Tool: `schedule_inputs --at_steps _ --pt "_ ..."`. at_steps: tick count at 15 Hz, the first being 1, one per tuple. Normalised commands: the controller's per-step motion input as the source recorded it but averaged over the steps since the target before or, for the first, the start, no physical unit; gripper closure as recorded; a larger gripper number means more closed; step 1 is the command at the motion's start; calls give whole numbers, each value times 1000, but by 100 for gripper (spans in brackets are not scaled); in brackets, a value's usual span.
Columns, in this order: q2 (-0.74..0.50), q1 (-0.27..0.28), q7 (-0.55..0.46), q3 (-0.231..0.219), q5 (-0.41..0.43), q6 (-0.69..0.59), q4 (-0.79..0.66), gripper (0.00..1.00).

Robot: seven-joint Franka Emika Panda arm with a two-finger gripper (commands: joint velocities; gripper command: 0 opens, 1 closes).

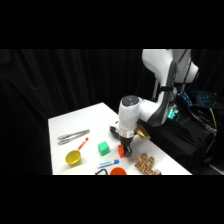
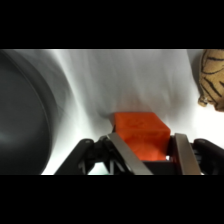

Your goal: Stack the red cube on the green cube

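Side view, left to right. The metal tongs (image 1: 73,136) lie flat near the left edge of the white table (image 1: 90,117), with a thin red-tipped marker (image 1: 83,143) just to their right. Below them stands a yellow cup (image 1: 73,158), round and open-topped. The green cube (image 1: 103,147) sits alone on bare table, plain-faced, well apart from the cup. Near the front edge lie a blue-and-white pen-like object (image 1: 109,163) and a flat red-orange disc (image 1: 118,171); the disc is cut off by the picture's lower limit, and a dark curved item beside it is too small to identify.

The hand (image 1: 127,148) comes down from above, right of the green cube. The red cube (image 1: 121,150) shows only as an orange-red sliver at the fingertips; the hand hides most of it. A tan, lumpy pile (image 1: 145,163) lies to the right, its texture unclear here.

Wrist view. A large dark rounded shape fills the left side and cannot be identified. The red cube (image 2: 140,134) sits between the two metal fingers (image 2: 125,155), which stand one on each side, narrowly apart and close against its faces; firm contact cannot be confirmed. The cube's lower part is hidden behind the fingers. At the right edge, a striped tan-and-brown object (image 2: 214,80) is cut off. The green cube does not appear in this view.
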Motion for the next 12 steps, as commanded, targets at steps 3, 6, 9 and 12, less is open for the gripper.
schedule_inputs --at_steps 3,6,9,12 --pt "-95 127 -95 -81 30 -151 53 74" --pt "-229 90 -112 -49 13 -293 41 75" --pt "-262 29 -104 -14 -26 -331 43 75" --pt "-259 -61 -130 42 -38 -298 36 75"
